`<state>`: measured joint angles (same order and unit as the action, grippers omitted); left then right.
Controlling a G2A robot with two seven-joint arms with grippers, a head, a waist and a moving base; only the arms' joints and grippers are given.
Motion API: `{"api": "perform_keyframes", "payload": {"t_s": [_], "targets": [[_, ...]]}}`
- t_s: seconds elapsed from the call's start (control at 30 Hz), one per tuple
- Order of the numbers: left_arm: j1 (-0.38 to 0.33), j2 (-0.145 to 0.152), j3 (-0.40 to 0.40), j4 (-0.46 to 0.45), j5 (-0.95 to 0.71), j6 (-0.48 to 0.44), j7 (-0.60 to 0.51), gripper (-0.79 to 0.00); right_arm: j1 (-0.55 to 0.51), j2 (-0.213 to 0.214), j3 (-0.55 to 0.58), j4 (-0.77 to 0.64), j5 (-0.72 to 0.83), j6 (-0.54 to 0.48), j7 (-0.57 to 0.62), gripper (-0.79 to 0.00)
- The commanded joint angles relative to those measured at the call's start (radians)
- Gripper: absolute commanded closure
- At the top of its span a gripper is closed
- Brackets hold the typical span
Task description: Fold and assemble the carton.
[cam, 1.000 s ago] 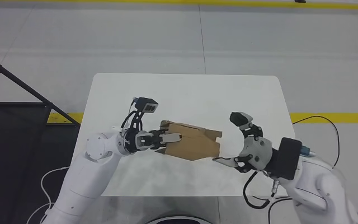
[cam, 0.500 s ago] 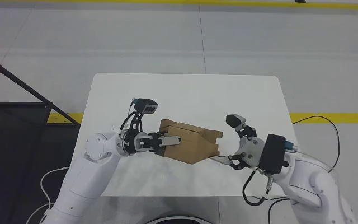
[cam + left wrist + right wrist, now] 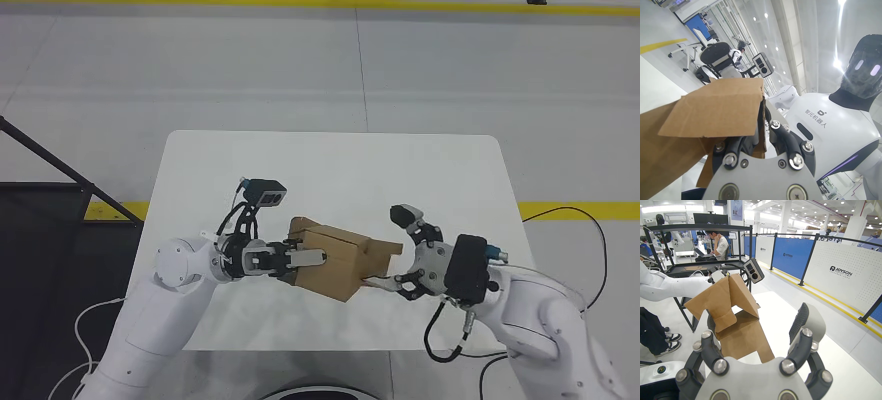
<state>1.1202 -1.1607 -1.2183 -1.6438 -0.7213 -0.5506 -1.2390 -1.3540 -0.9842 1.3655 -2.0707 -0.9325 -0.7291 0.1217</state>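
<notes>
A brown cardboard carton point(image 3: 340, 262), partly folded with loose flaps, is held high above the middle of the white table point(image 3: 330, 170). My left gripper point(image 3: 297, 258) is shut on the carton's left wall; in the left wrist view the cardboard edge point(image 3: 763, 121) runs between my left gripper's point(image 3: 761, 132) fingers. My right gripper point(image 3: 396, 252) stands open at the carton's right end, one finger on each side of a flap. In the right wrist view the carton point(image 3: 730, 294) rises in front of my right gripper point(image 3: 757, 321), and a flap point(image 3: 745, 340) lies between the pads.
The table's front edge point(image 3: 330, 348) runs close below both arms. A black frame point(image 3: 45, 165) and a dark mat stand left of the table. The far half of the table holds nothing.
My right gripper has moved left, up to the carton's right end, and its fingers now straddle the flap. The carton has shifted and turned slightly in my left gripper.
</notes>
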Motion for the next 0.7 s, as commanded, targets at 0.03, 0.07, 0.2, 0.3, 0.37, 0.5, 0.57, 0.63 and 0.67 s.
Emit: {"api": "perform_keyframes", "payload": {"t_s": [0.03,0.07,0.2,0.3,0.37,0.5,0.57,0.63,0.67], "targets": [[0.000,0.000,-0.001,0.001,0.001,-0.002,0.001,0.000,0.003,0.000,-0.002,-0.009,-0.024,0.025,0.045,-0.785],[0.000,0.001,-0.002,0.001,0.001,-0.002,0.001,0.000,0.004,0.000,-0.002,-0.012,-0.025,0.029,0.049,-0.785],[0.001,0.001,-0.004,0.000,0.004,-0.002,0.003,0.000,0.004,0.000,-0.002,-0.012,-0.025,0.029,0.049,-0.785],[0.001,0.002,-0.004,0.001,0.006,-0.001,0.003,0.000,0.004,0.000,-0.002,-0.012,-0.025,0.029,0.049,-0.785],[-0.001,0.002,-0.004,0.001,0.009,-0.003,0.004,0.000,0.004,0.000,-0.002,-0.012,-0.025,0.029,0.049,-0.785],[-0.003,0.002,-0.003,0.003,0.009,-0.004,0.007,0.000,0.002,0.000,-0.002,-0.013,-0.024,0.037,0.047,-0.785],[-0.005,0.002,-0.003,0.004,0.011,-0.006,0.007,0.000,-0.006,-0.002,-0.002,-0.017,-0.009,0.051,0.040,-0.785],[-0.005,0.002,-0.004,0.005,0.011,-0.007,0.008,0.000,-0.015,-0.002,0.005,-0.012,0.014,0.069,0.037,-0.785],[-0.005,0.002,-0.005,0.005,0.012,-0.007,0.008,0.000,-0.020,-0.003,0.009,-0.012,0.033,0.074,0.034,-0.785]]}}
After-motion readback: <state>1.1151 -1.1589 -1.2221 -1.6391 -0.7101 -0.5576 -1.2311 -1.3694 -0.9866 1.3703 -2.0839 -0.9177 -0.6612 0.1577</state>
